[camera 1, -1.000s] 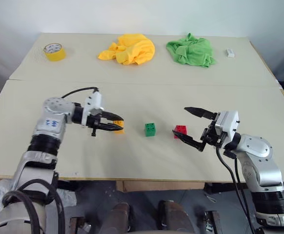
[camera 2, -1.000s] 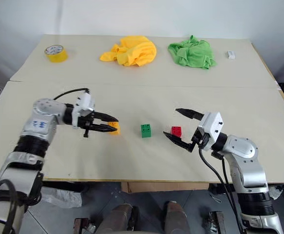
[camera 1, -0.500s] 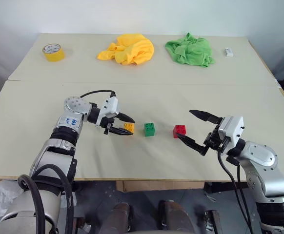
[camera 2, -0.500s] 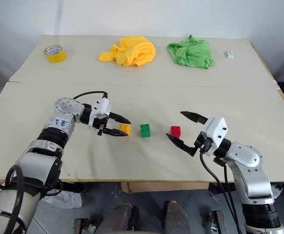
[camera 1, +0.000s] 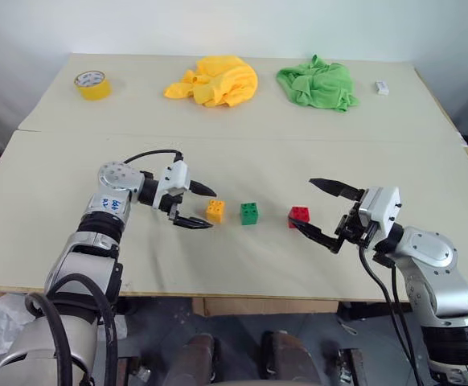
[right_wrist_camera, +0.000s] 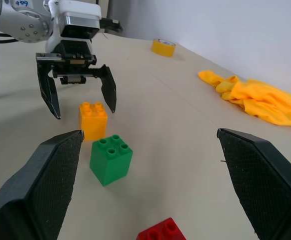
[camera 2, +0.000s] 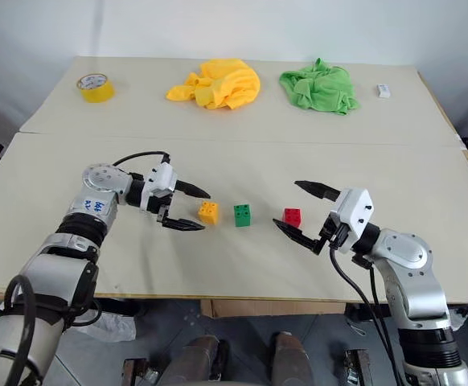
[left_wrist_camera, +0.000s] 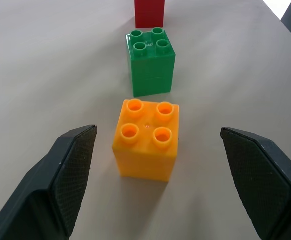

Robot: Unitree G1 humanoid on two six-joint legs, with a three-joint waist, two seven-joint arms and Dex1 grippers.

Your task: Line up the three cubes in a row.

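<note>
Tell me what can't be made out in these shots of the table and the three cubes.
- Red cube: left wrist view, its top is cut off by the picture's edge; right wrist view, its lower part is cut off.
- Small white block at the table's far right corner: head views, too small to tell what it is.
- Orange-yellow cube: right wrist view, its lower corner is hidden behind the green cube.

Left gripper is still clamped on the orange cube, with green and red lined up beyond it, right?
Not quite. The left gripper is open: in the left wrist view its fingers stand clear of the orange cube on both sides, and the cube sits free on the table. The green cube and red cube do line up beyond it.
</note>
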